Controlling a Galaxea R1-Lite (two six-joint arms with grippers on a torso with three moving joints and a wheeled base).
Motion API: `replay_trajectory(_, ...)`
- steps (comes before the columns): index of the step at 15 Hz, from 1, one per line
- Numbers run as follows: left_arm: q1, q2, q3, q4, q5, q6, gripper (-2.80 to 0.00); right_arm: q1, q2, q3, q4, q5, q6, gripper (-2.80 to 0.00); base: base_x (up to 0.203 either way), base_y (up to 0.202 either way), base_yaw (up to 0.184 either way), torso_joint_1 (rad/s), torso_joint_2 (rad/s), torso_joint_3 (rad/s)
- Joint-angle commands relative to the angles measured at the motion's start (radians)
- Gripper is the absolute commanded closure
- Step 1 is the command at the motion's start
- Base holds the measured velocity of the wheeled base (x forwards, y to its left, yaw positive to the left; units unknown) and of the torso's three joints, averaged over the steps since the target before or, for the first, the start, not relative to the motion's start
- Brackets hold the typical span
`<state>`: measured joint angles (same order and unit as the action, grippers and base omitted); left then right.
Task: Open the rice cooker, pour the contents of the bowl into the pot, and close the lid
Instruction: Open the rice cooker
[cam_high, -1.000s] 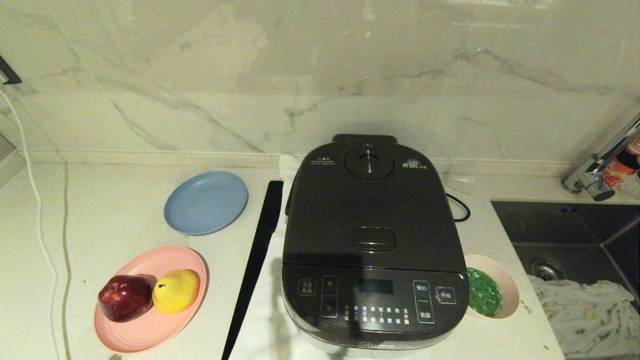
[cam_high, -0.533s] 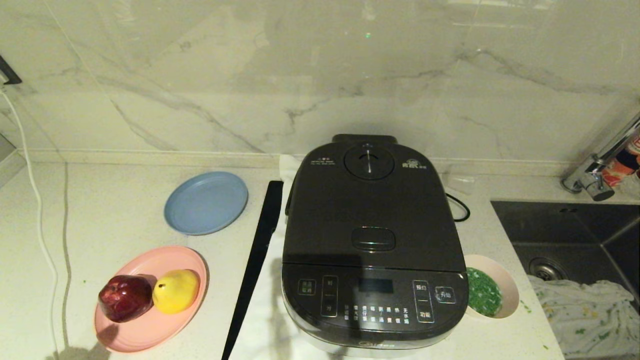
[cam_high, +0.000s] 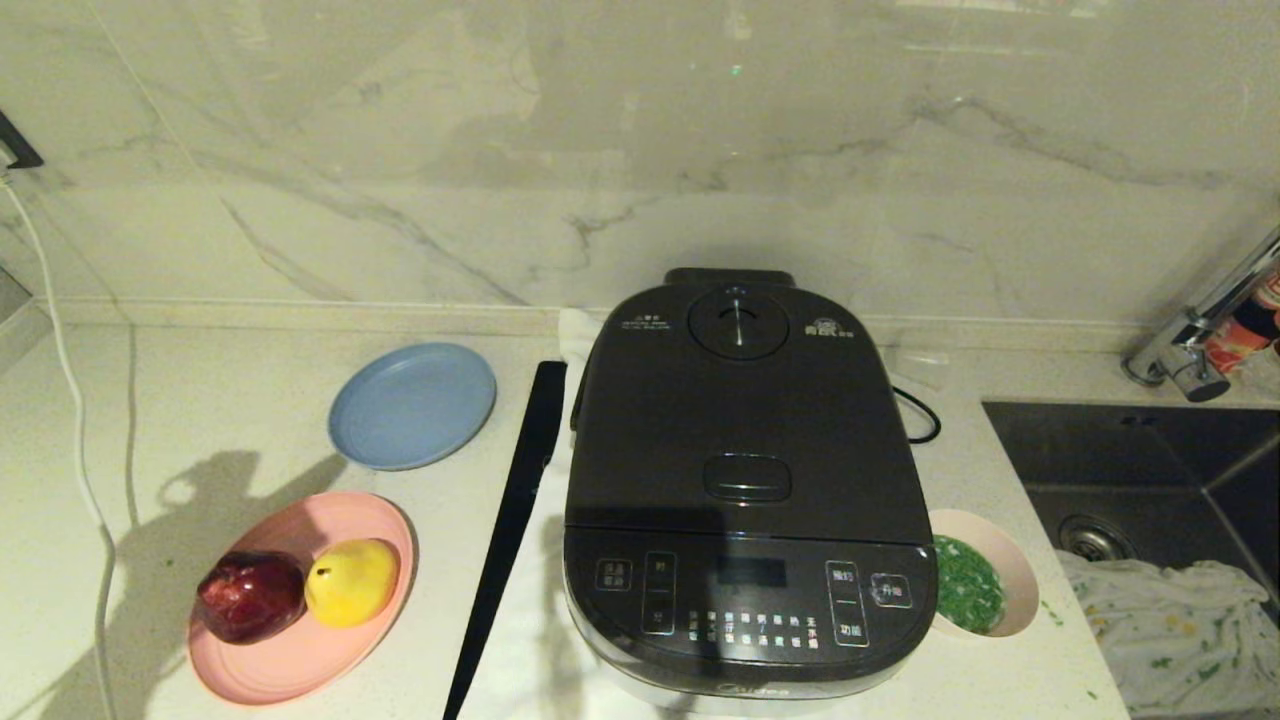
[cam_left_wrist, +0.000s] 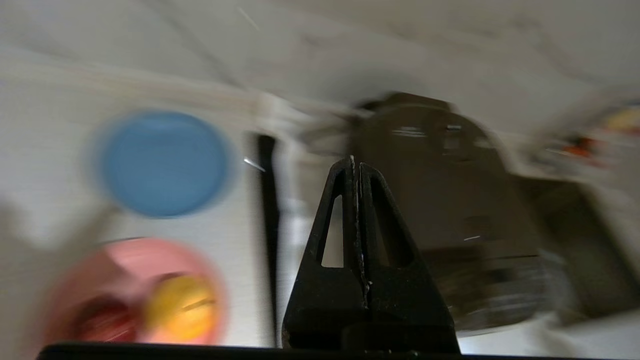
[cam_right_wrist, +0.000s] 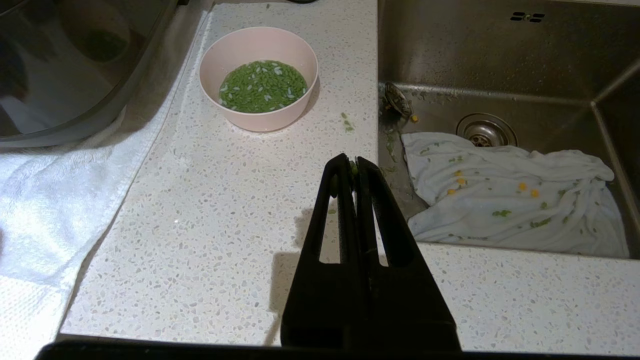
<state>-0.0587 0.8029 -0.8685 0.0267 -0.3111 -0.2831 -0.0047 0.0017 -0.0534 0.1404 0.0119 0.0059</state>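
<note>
On the counter you are looking at a cooker (cam_high: 748, 490) with its lid (cam_high: 745, 420) down; the full bowl (cam_right_wrist: 258, 78) is sitting beside it; both grippers (cam_left_wrist: 356, 162) (cam_right_wrist: 348, 162) are pressed together, empty — everything remains.

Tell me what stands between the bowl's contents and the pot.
The closed lid of the rice cooker covers the pot, which is hidden. The bowl sits full beside the cooker. Both the left hand and right hand are shut and empty.
</note>
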Motion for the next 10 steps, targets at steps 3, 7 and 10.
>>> replay_trajectory(3,-0.32,0.496,-0.225,0.004,0.022,-0.102,0.0,0.0,0.001,0.0,0.001,0.0,0.0,0.0,0.0,0.0,0.0,0.0,0.0,0.0)
replay_trajectory(7,-0.622,0.652,-0.379,-0.005,0.141,-0.175,0.0,0.0,0.001,0.0,0.001,0.0,0.0,0.0,0.0,0.0,0.0,0.0,0.0,0.0)
replay_trajectory(10,-0.789,0.763,-0.403,-0.016,0.321,-0.181,0.0,0.0,0.001,0.0,0.001,0.0,0.0,0.0,0.0,0.0,0.0,0.0,0.0,0.0)
